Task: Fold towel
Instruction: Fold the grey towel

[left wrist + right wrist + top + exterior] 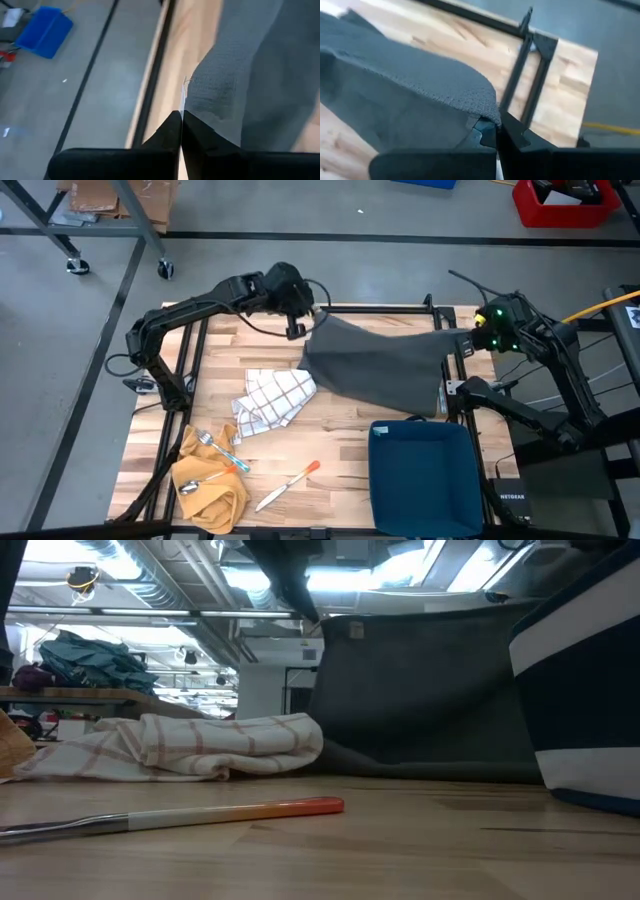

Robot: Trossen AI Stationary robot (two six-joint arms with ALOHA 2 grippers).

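Towel [385, 360], grey, stretched above table [340, 440] far edge. We see left gripper [318, 315] clenched on its left corner, right gripper [462, 340] clenched on right corner; lower hem rests on table.

- Towel [385, 360]: plain dark grey, with a fine woven texture and no pattern.
- Checked cloth [272, 400]: white, crossed by thin reddish-brown lines that form a grid.
- Yellow cloth [205, 480]: mustard yellow, plain.
- Bin [425, 475]: deep navy blue; a broad white band shows on its side in the low view.
- Knife [287, 485]: orange-red handle fading to a pale silver blade.
- Fork [222, 450]: silver, with a teal handle.
- Spoon [198, 482]: silver-toned metal.
- Counter [340, 435]: pale wooden planks in light and honey tones, framed in black.
- Both arms: matt black; the right one carries small green lights [495, 318].
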